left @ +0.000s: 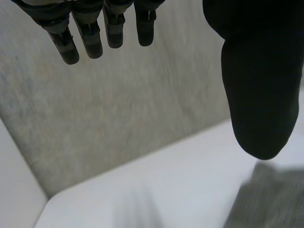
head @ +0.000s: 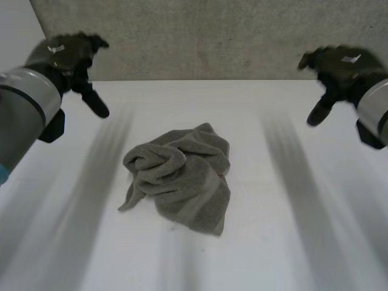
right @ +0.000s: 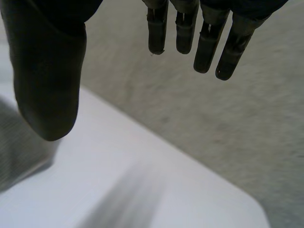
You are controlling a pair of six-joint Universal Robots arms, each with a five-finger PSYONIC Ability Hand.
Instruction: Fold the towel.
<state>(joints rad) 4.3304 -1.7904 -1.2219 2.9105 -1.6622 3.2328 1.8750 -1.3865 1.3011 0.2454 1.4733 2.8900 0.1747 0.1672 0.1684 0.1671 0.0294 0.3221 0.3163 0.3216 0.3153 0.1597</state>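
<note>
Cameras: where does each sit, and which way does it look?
Head view: between and behind the arms, looking down at the crumpled towel on the table; left hand and right hand raised, open.
Left wrist view: along its palm toward the grey wall; fingers and thumb show.
Right wrist view: likewise.
Shared: both wrist views catch wall, table, towel edge.

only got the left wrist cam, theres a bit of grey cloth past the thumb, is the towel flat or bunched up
Observer: Bunched. The towel lies crumpled in a heap at the middle of the table.
Operator: is the right hand on it
Observer: No. The right hand is over the table's far right side, apart from the towel, fingers straight.
Operator: any corner sticking out i could go for
Observer: One tip trails out of the heap on the side of the left hand, toward the robot.
</note>
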